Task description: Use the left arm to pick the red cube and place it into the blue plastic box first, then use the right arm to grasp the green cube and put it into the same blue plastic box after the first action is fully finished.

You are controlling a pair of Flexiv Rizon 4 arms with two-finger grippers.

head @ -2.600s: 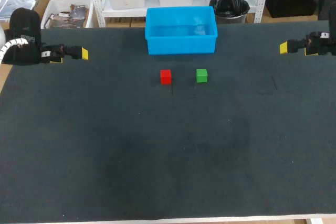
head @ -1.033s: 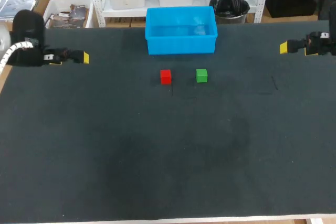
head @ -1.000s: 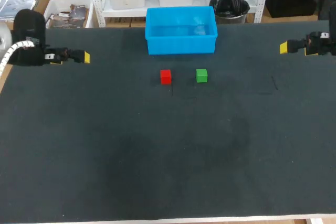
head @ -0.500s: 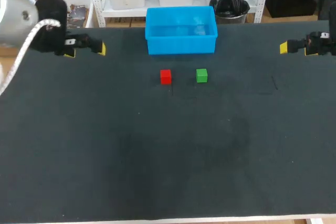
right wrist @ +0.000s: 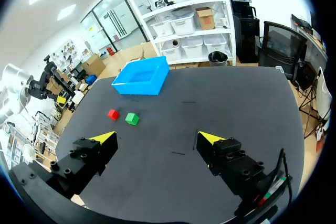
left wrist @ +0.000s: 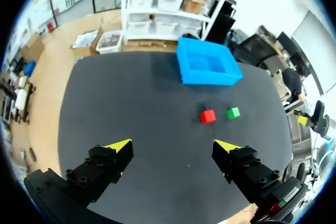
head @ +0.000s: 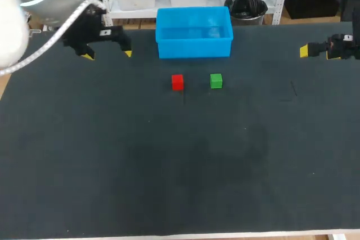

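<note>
A red cube (head: 178, 82) and a green cube (head: 216, 81) sit side by side on the dark table, just in front of the blue plastic box (head: 194, 32), which looks empty. My left gripper (head: 107, 54) hangs open above the table's far left, well to the left of the red cube. In the left wrist view the red cube (left wrist: 208, 116), green cube (left wrist: 233, 112) and blue box (left wrist: 208, 68) lie ahead of the open left gripper (left wrist: 175, 145). My right gripper (head: 304, 51) is at the far right edge; in its wrist view the right gripper (right wrist: 156, 137) stands open, with the cubes (right wrist: 113, 114) (right wrist: 132, 118) far ahead.
The dark table (head: 180, 161) stretches wide in front of the cubes, with nothing else standing on it. The blue box stands near the table's far edge.
My left arm has swung to the right, from the far left edge toward the blue box, and its gripper now points down. The right arm and both cubes have not moved.
</note>
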